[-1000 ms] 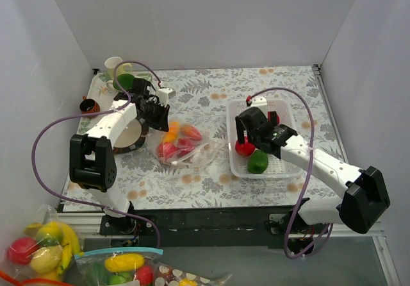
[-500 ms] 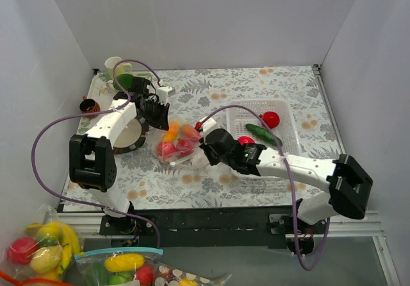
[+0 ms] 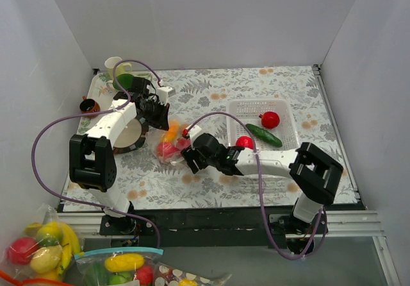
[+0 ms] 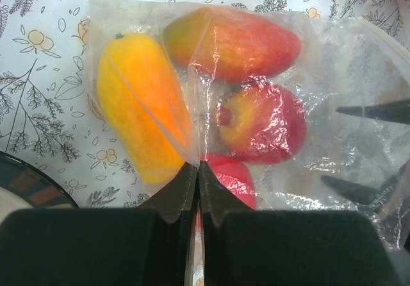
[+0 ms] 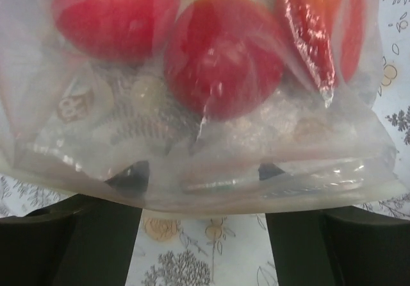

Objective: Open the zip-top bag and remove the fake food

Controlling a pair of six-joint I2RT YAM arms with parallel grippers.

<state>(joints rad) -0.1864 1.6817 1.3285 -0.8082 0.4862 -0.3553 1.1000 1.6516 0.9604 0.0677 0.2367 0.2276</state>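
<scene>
The zip-top bag (image 3: 174, 149) lies on the floral table between the arms, with several pieces of fake food (image 3: 168, 149) inside. In the left wrist view a yellow-orange pepper (image 4: 138, 103), a red-orange mango (image 4: 237, 41) and a red apple (image 4: 262, 122) show through the plastic. My left gripper (image 3: 161, 115) (image 4: 197, 168) is shut on a fold of the bag's far end. My right gripper (image 3: 190, 159) (image 5: 202, 170) is open at the bag's mouth. Its fingertips (image 5: 131, 172) show dimly through the plastic by the whitish zip strip (image 5: 256, 190). Red fruits (image 5: 224, 55) lie just ahead.
The white basket (image 3: 288, 146) to the right holds a red tomato (image 3: 270, 119), a green cucumber (image 3: 262, 134) and another red piece (image 3: 245, 142). A dark plate (image 3: 131, 137), a cup (image 3: 112, 64) and a green item (image 3: 125, 81) stand at the far left. Other fruit bags (image 3: 45, 244) lie below the table edge.
My right arm has swung left from the basket to the bag's mouth, leaving the red and green pieces in the basket. The left gripper has kept its hold on the bag.
</scene>
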